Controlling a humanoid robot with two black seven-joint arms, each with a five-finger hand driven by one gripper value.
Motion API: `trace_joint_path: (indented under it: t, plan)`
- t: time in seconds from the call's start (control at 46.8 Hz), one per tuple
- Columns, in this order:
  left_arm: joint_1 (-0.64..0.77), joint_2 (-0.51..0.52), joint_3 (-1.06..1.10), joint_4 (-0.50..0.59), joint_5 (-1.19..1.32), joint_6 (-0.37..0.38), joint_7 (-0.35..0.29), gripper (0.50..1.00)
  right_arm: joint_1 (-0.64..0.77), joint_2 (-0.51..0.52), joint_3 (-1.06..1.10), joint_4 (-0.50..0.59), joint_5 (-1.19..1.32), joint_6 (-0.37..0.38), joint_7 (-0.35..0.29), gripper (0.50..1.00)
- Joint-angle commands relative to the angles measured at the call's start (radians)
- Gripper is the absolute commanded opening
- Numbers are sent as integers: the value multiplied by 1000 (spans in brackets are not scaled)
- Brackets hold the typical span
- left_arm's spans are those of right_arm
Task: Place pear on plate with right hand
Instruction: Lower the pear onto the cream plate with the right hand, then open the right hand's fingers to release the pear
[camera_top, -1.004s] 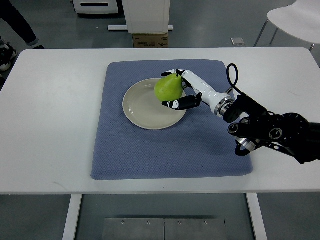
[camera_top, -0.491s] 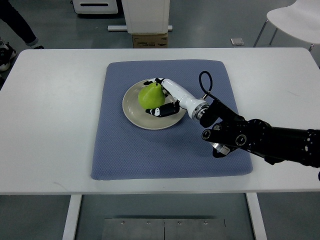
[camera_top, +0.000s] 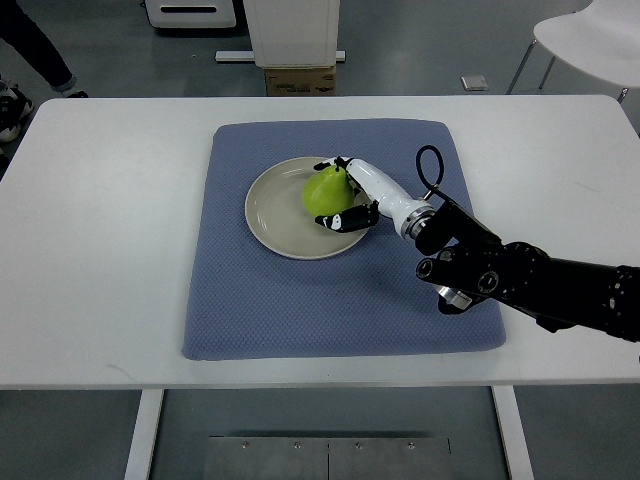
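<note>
From my top cam I've got the pear (camera_top: 325, 190) sitting over the right half of the plate (camera_top: 272, 215), stem end pointing up-frame, its bottom looks to be on or just above the plate's surface, can't tell which. The right hand (camera_top: 348, 195) wraps it from the pear's right side: upper fingers (camera_top: 330, 163) curl over the top near the stem, lower fingers (camera_top: 340, 222) w/ black tips hook under the near side, so the pear sits between the two sets, touching both as far as I can see. I read that as a closed grip on the pear, not a loose one. White forearm section runs down-right from the hand to a black wrist joint, then the dark arm goes off the right edge of frame; a black cable loop (camera_top: 432, 165) sticks up just behind the wrist. Plate is beige, round, lying on the upper-middle part of a blue mat (camera_top: 300, 310), and the mat lies flat on the white surface (camera_top: 100, 250). Left arm isn't showing anywhere. Bkgd, off the surface: a cardboard box (camera_top: 300, 80) on the floor beyond the far edge, a white chair (camera_top: 590, 35) top right, and part of a person's leg and shoe (camera_top: 20, 95) at top left.
</note>
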Motion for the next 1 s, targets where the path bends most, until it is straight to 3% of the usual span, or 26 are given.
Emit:
trace_joint_path:
  t: [0.0,0.085,0.128,0.598,0.983]
  plan:
    - [0,0,0,0,0,0,0,1000,1,0,1,0,0,-1,5,677]
    - [0,0,0,0,0,0,0,1000,6,0,3,3,0,-2,8,922]
    - [0,0,0,0,0,0,0,1000,9,0,6,3,0,-2,9,993]
    - [0,0,0,0,0,0,0,1000,60,-2,31,23,3,-1,9,1000]
    - [0,0,0,0,0,0,0,1000,50,-199,124,43,3,4,9,1000]
